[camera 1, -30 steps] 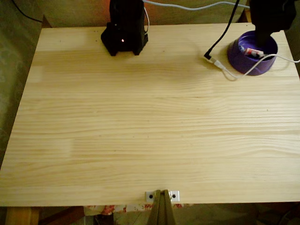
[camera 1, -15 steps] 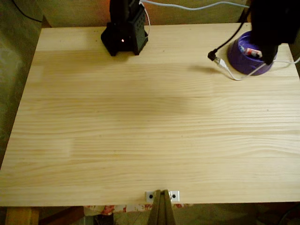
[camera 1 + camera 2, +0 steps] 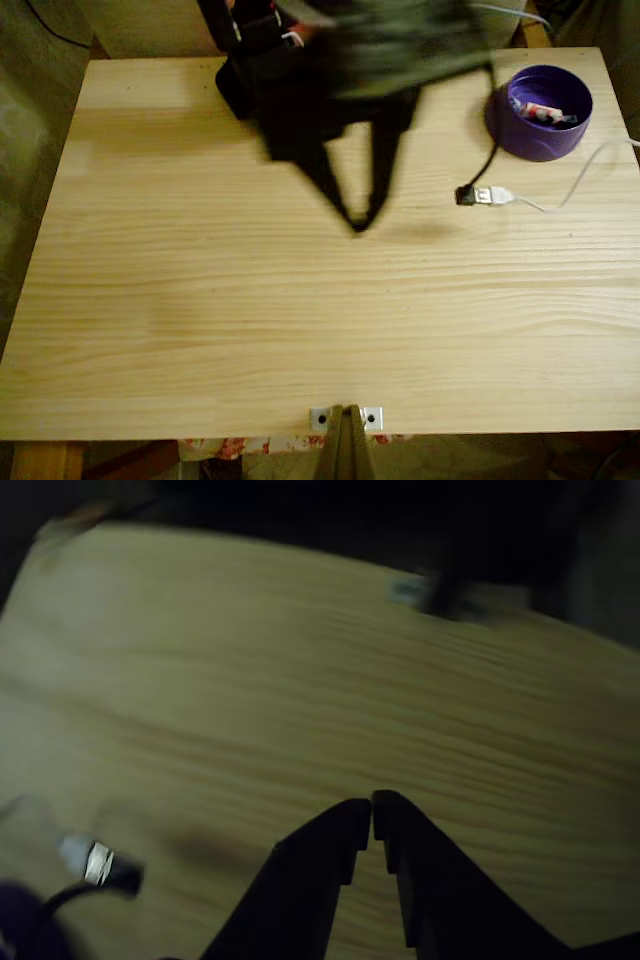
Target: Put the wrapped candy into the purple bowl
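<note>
The wrapped candy (image 3: 546, 113) lies inside the purple bowl (image 3: 520, 135) at the table's far right corner in the fixed view; the gripper (image 3: 358, 226), fingertips pinched together on nothing, hangs mid-table, well apart to the left.

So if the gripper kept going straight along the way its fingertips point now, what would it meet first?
Probably just the bare wooden table. The gripper, jaws together, points at open tabletop, away from the USB plug and the purple bowl holding the wrapped candy. Its height above the table is unclear.
</note>
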Action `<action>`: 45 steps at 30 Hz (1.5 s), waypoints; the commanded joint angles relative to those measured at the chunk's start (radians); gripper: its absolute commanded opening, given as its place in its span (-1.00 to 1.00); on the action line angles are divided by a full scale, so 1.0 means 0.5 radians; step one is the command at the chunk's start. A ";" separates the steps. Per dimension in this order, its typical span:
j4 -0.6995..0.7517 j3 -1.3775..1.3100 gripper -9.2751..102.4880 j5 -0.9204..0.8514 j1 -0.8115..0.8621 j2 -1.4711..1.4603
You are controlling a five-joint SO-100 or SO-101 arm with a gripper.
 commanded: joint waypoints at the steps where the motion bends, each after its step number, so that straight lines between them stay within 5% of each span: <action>1: -0.233 0.380 -0.88 0.043 0.359 0.509; 15: -0.571 1.666 -0.88 -0.021 0.951 1.519; 24: -0.402 2.163 -0.88 -0.025 0.988 2.184; 45: -0.482 2.359 -0.87 -0.043 0.954 2.184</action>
